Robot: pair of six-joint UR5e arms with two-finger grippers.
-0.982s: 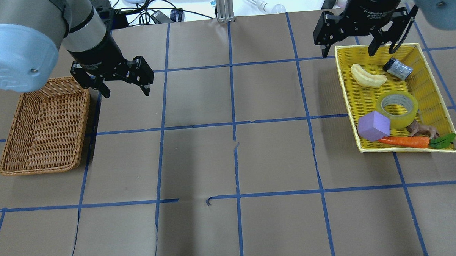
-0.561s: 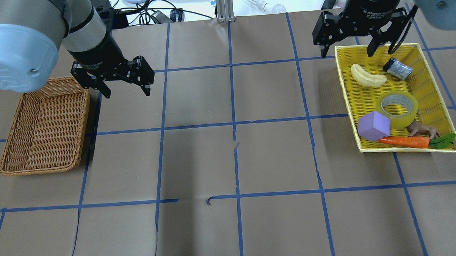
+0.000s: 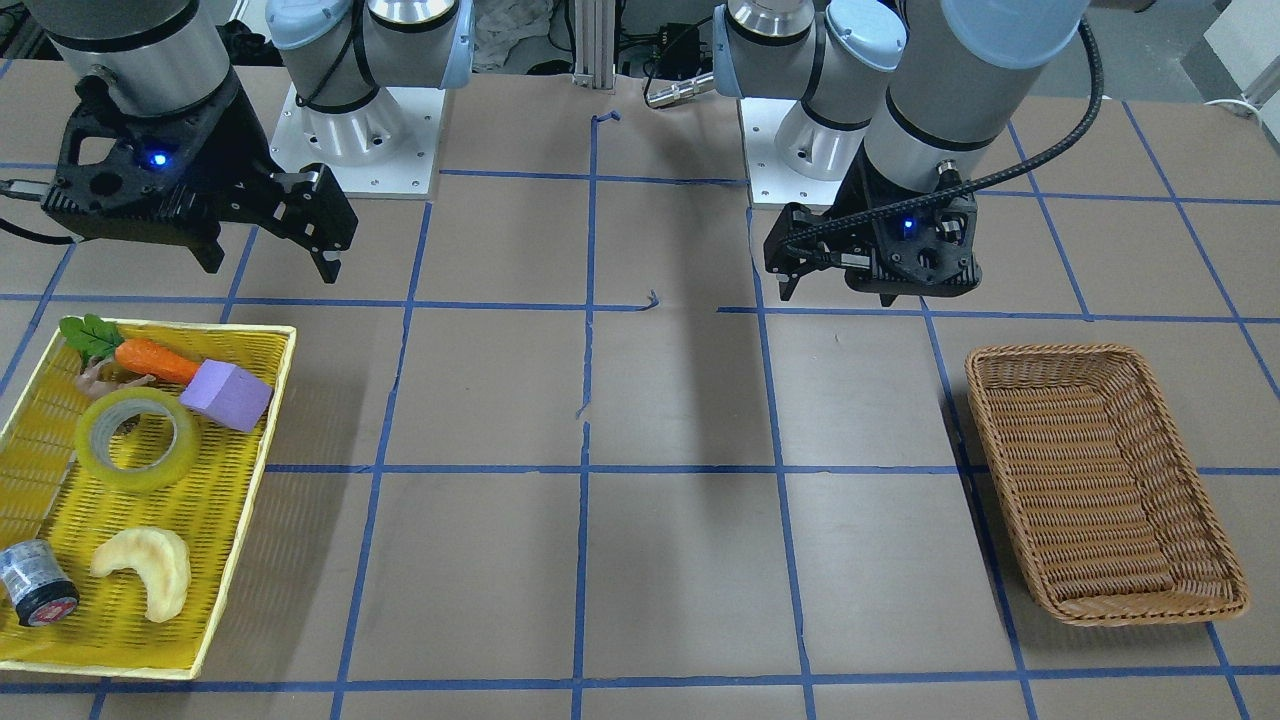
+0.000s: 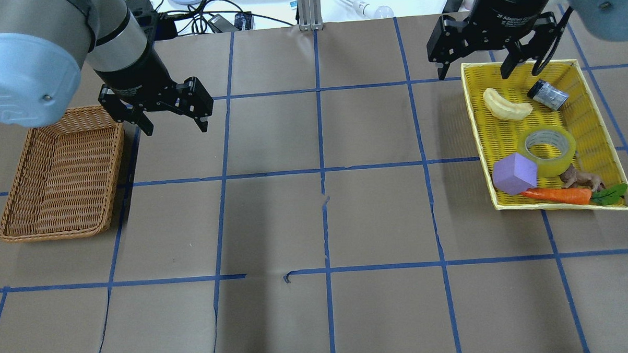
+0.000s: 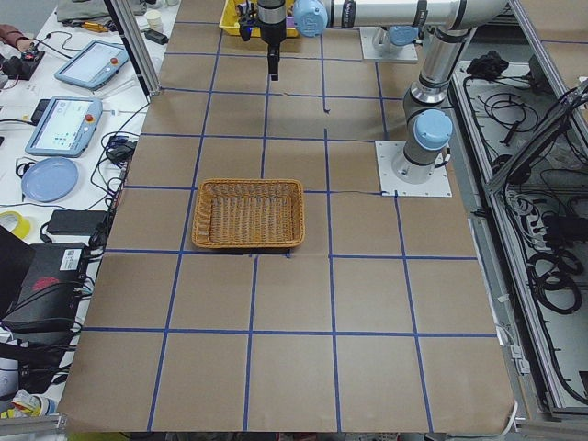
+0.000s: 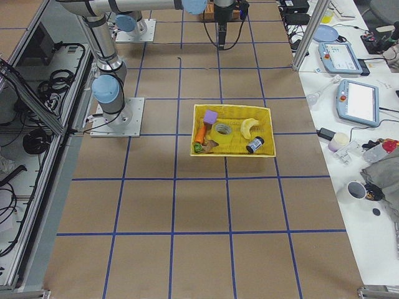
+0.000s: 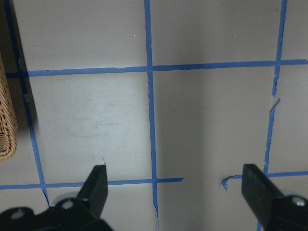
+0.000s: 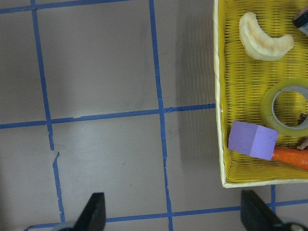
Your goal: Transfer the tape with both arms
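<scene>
The tape (image 4: 554, 167), a yellow-green ring, lies flat in the yellow tray (image 4: 468, 113) on the right side of the table. It also shows in the front view (image 3: 140, 478) and at the right edge of the right wrist view (image 8: 269, 103). My right gripper (image 4: 472, 74) is open and empty, above the tray's far left corner, well short of the tape; it also shows in the front view (image 3: 272, 268). My left gripper (image 4: 175, 129) is open and empty over bare table beside the wicker basket (image 4: 114, 173).
In the tray around the tape lie a purple block (image 4: 513, 173), a carrot (image 4: 557, 194), a brown figure (image 4: 580, 178), a pale crescent piece (image 4: 506, 107) and a small grey cylinder (image 4: 549, 95). Blue tape lines grid the brown table.
My right gripper has drifted slightly toward the far edge and left. My left gripper has barely moved. The tape and other objects lie as before.
</scene>
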